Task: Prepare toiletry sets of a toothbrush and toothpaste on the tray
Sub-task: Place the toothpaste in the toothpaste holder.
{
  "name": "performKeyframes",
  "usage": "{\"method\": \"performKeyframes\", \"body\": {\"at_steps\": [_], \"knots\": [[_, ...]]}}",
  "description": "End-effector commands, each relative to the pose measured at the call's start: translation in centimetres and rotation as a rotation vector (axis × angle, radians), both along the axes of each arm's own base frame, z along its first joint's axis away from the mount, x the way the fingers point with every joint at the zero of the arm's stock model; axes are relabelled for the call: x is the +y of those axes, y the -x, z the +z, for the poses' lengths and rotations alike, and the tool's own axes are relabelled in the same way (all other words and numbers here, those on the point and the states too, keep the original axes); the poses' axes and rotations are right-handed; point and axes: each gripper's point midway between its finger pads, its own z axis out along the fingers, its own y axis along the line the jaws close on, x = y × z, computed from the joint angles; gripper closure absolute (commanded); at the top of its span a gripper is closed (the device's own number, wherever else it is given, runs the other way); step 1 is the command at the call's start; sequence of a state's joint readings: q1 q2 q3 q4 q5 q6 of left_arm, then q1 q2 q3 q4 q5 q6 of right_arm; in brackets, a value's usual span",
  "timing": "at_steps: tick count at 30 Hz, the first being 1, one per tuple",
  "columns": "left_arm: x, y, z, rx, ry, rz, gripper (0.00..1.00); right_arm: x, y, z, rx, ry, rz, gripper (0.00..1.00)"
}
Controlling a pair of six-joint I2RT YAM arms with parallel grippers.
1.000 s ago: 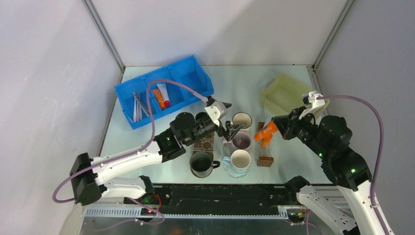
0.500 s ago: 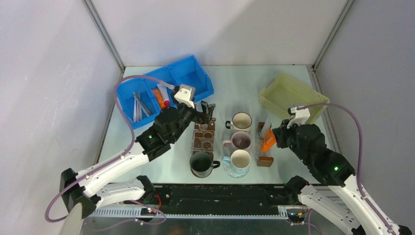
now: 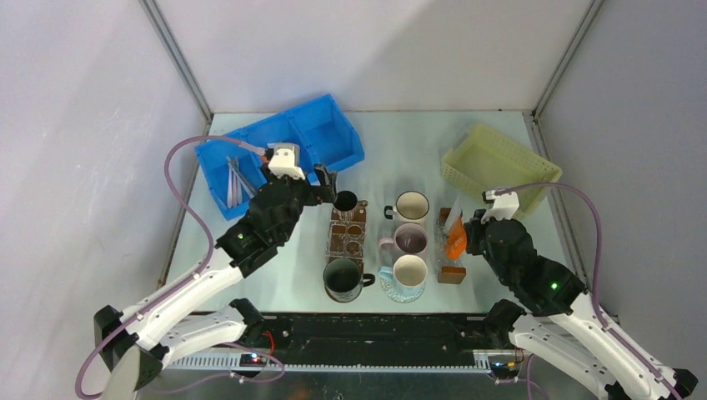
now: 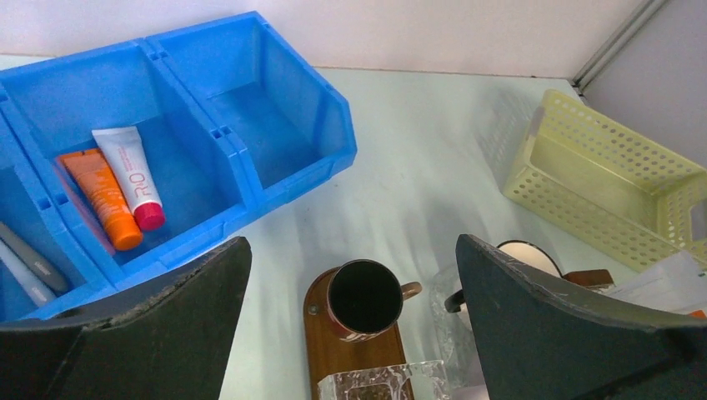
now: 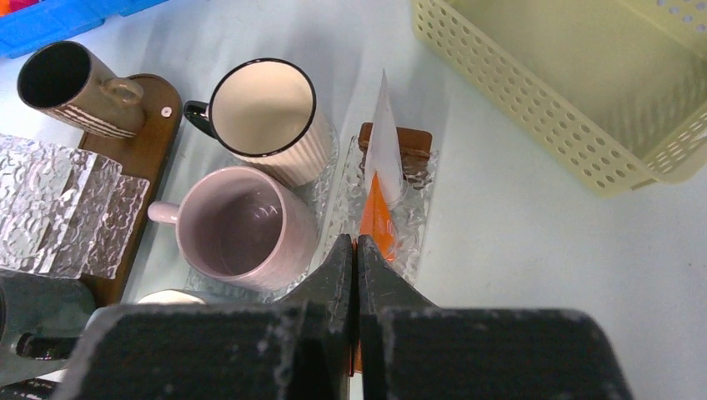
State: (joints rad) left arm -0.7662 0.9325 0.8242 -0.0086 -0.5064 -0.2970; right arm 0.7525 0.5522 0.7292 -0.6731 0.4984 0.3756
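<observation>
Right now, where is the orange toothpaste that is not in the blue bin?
In the right wrist view, that orange toothpaste is held in the shut right claw, over the clear box just right of the pink mug.

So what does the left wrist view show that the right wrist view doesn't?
Only the left wrist: the open left gripper, and the orange tube, white tube and brushes lying in the blue bin, which is just a corner strip in the right wrist view.
Only the right wrist: the right gripper shut on the held tube over the clear tray, contact unclear; also the pink mug.
Both: the brown mug, white mug and basket.
</observation>
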Motion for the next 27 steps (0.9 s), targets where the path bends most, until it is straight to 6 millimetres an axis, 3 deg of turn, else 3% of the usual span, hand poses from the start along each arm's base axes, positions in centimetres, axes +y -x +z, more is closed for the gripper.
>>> {"method": "performKeyframes", "body": {"at_steps": [1, 27], "knots": [[1.3, -0.1, -0.1, 0.009, 0.03, 0.057, 0.0, 0.0, -0.9, 1.1, -0.07, -0.059, -0.057, 1.0], [3.4, -0.4, -1.0, 0.022, 0.058, 0.153, 0.0, 0.1, -0.4, -2.8, -0.036, -0.035, -0.078, 1.0]]}}
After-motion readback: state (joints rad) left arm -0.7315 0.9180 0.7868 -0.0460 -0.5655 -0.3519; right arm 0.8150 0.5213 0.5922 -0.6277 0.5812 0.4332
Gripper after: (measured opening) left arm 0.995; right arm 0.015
